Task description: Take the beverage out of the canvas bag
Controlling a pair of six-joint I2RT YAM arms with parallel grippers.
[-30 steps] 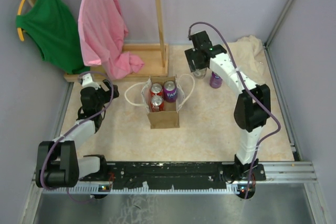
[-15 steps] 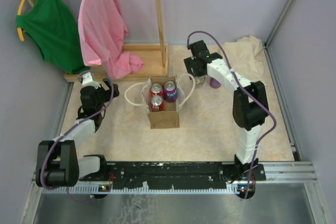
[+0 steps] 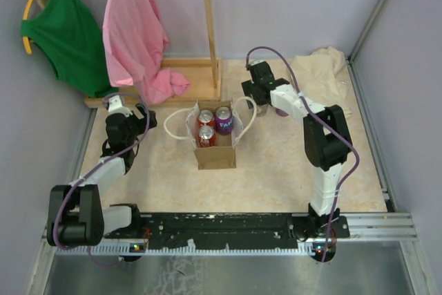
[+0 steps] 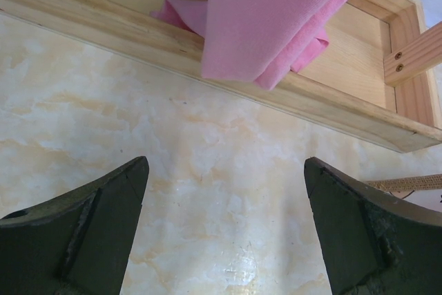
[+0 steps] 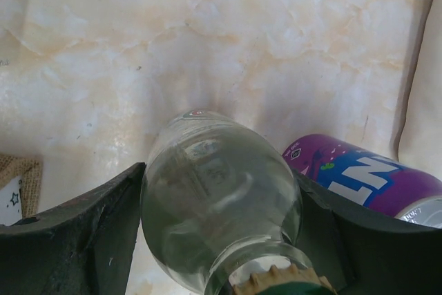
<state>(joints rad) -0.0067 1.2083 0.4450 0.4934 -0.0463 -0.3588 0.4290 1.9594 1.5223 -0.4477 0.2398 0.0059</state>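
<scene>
**Bottle brought down beside the purple can, three cans left in the bag**

Inside the right gripper (image 5: 219, 188): a clear glass bottle (image 5: 207, 157) with a metal cap, pressed between both fingers, jaws set to the width of the glass and closed on it. Held at the upper body, cap toward the wrist. Cannot tell about contact between the bottle foot and the table (image 5: 173, 25).

Just beside the hand, on its right: a purple can (image 5: 366, 177), near to the bottle but apart from it. Past this can, still more to the right: the edge of a beige cloth (image 5: 427, 88).

Compared with one second ago: not moved sideways but, as far as the top view shows, lower over the table, with the same grip on the glass. Probably the set-down step for this bottle, next to the can already outside. Next, by this reading: a small way down, then opening of the jaws. Risk with a too early release: tipping the bottle against the can.

Farther from the hand, on its left and nearer to the arm bases: the canvas bag (image 3: 215, 155), upright and open at the top. Inside it: two red cans (image 3: 206, 117) and a second purple can (image 3: 223, 119). So, by judgement, not finished yet.

Farthest, beyond the bag: the left gripper (image 4: 224, 170), jaws wide, nothing between them, over the table in front of the wooden rack base (image 4: 207, 56) and a pink shirt (image 4: 276, 12).
</scene>
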